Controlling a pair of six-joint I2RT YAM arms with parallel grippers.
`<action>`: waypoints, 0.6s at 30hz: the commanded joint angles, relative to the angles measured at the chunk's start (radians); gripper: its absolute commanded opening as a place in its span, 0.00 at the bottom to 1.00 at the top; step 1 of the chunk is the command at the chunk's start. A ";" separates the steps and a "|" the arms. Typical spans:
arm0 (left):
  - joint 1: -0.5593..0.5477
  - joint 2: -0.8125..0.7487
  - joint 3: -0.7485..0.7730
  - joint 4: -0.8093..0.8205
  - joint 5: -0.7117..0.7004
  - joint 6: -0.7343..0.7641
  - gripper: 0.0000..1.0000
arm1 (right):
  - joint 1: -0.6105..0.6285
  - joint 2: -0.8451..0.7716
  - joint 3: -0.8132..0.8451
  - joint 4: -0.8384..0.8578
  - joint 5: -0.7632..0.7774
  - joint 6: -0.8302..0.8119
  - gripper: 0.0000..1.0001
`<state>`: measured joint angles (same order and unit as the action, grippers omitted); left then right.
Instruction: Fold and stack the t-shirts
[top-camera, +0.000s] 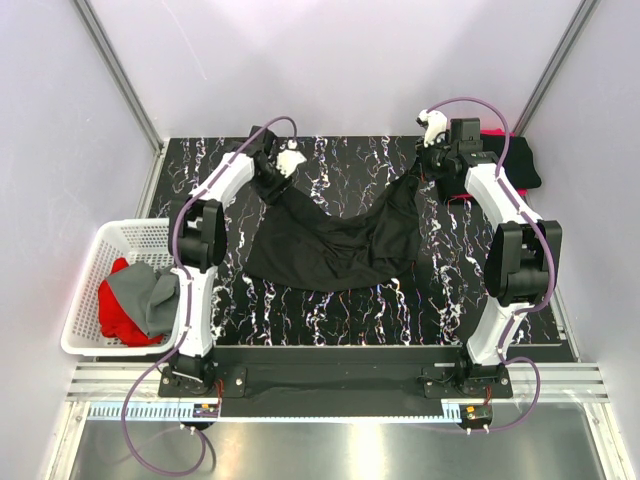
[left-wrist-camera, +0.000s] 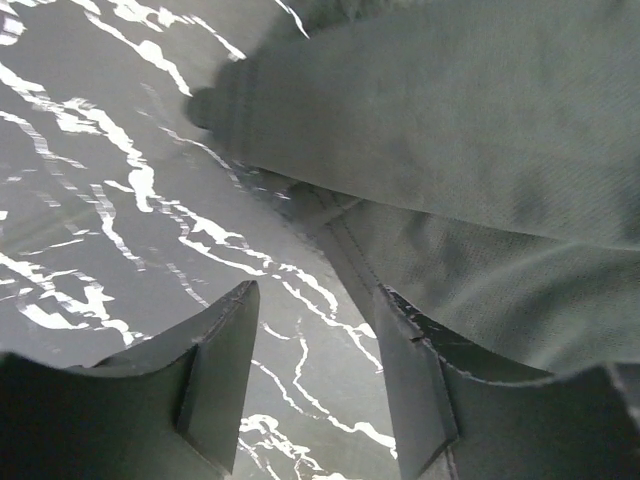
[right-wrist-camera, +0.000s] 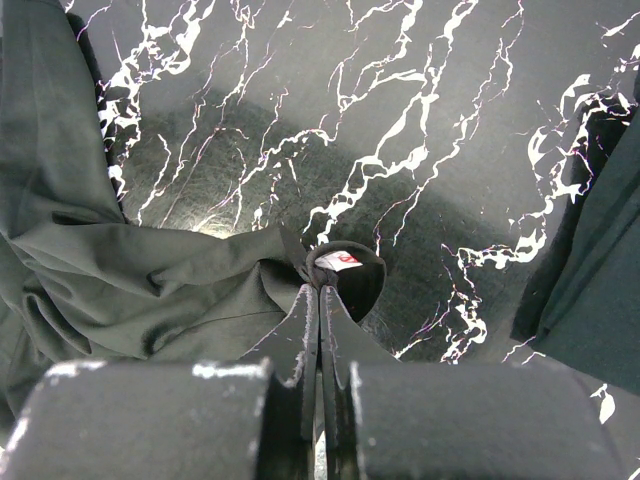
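Observation:
A black t-shirt (top-camera: 330, 240) is strung across the back of the marbled table, sagging in the middle, with its lower part lying on the table. My right gripper (top-camera: 428, 165) is shut on its collar (right-wrist-camera: 345, 262), where a white label shows, and holds that end up. In the right wrist view my right gripper (right-wrist-camera: 320, 282) has its jaws pressed together on the bunched cloth (right-wrist-camera: 120, 270). My left gripper (top-camera: 278, 170) is at the shirt's left end. There my left gripper (left-wrist-camera: 315, 290) stands open over bare table, and a hemmed edge of the shirt (left-wrist-camera: 450, 120) lies against the right finger (left-wrist-camera: 410, 380).
A white slatted basket (top-camera: 85, 290) at the left edge holds a red shirt (top-camera: 115, 305) and a grey shirt (top-camera: 150, 295). Folded black cloth over red cloth (top-camera: 518, 160) lies at the back right corner, behind the right arm. Grey walls close in the table.

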<state>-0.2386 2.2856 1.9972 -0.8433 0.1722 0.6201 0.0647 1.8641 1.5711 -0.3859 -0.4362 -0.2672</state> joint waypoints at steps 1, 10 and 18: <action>-0.002 0.026 0.075 -0.034 0.023 0.033 0.52 | 0.003 -0.034 0.009 0.036 -0.004 0.003 0.00; -0.004 0.087 0.175 -0.066 0.029 0.033 0.50 | 0.003 -0.019 0.029 0.036 -0.001 0.003 0.00; -0.016 0.126 0.216 -0.099 0.041 0.053 0.43 | 0.003 -0.013 0.027 0.038 0.008 -0.003 0.00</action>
<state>-0.2459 2.3909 2.1658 -0.9211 0.1833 0.6506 0.0647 1.8641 1.5715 -0.3859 -0.4347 -0.2676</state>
